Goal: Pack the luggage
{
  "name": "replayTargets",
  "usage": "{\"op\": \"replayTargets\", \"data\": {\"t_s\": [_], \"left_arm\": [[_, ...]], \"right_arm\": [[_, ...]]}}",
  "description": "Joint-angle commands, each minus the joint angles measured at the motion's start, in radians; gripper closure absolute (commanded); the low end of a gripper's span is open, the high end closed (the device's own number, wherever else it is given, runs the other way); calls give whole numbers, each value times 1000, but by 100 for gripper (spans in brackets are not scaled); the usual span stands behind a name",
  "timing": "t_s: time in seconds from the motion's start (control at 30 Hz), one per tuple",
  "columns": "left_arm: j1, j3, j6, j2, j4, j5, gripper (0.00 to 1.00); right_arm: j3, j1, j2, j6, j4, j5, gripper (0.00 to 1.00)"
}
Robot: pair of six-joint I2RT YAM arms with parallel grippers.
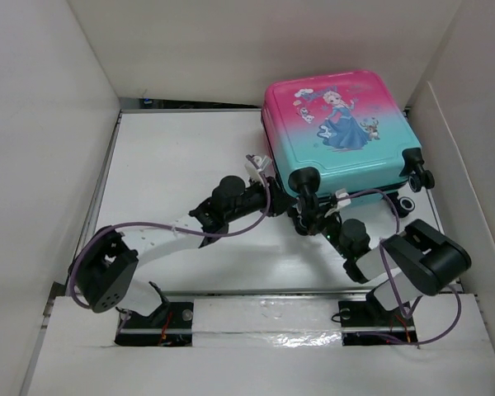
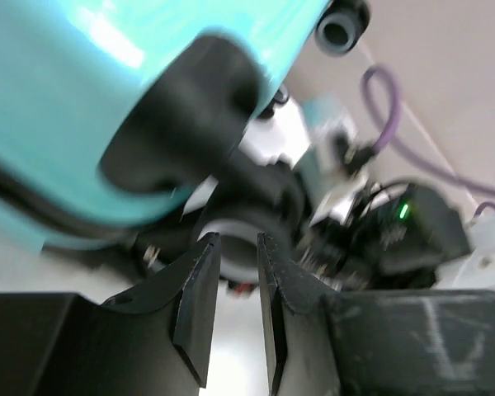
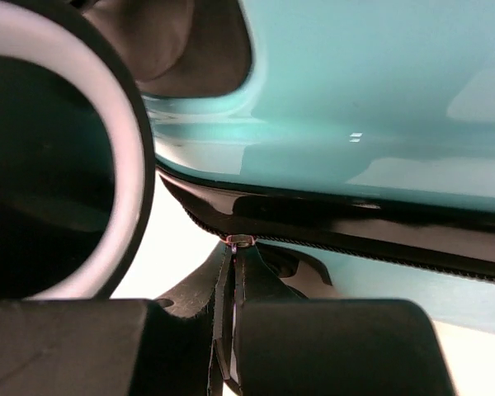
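Grip check: my left gripper [image 2: 238, 246] stands slightly apart on nothing, just beside a black wheel [image 2: 181, 115]; my right gripper [image 3: 235, 247] is pinched together, tips at the dark zipper seam [image 3: 355, 231]. Beyond them the luggage [image 1: 338, 124] lies closed, princess side up, at the far right of the table [image 1: 173, 165].

The pink-to-teal princess luggage [image 1: 338, 124] lies flat, lid up, at the far right.
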State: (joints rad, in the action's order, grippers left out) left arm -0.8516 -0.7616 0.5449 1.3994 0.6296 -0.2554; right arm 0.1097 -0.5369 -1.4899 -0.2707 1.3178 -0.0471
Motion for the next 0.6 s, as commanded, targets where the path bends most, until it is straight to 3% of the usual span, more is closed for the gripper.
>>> {"op": "replayTargets", "data": {"t_s": [0.0,0.07,0.3,0.43,0.57], "left_arm": [[-6,-110,-30,33,82,-50,78],[-6,-134,-33,61,76,-57,78],[-6,-226,-56,124,-13,-50,78],[-6,-262,-57,135,-80,-30,81],[42,-265,-37,81,-122,-19,82]], "right_arm": [[-31,-70,-148,-19,484,137,100],[-7,-109,-193,-25,489,136,100],[73,-339,-153,65,491,378,100],[134,-370,-142,62,477,450,100],[266,-321,-240,-22,494,379,100]]}}
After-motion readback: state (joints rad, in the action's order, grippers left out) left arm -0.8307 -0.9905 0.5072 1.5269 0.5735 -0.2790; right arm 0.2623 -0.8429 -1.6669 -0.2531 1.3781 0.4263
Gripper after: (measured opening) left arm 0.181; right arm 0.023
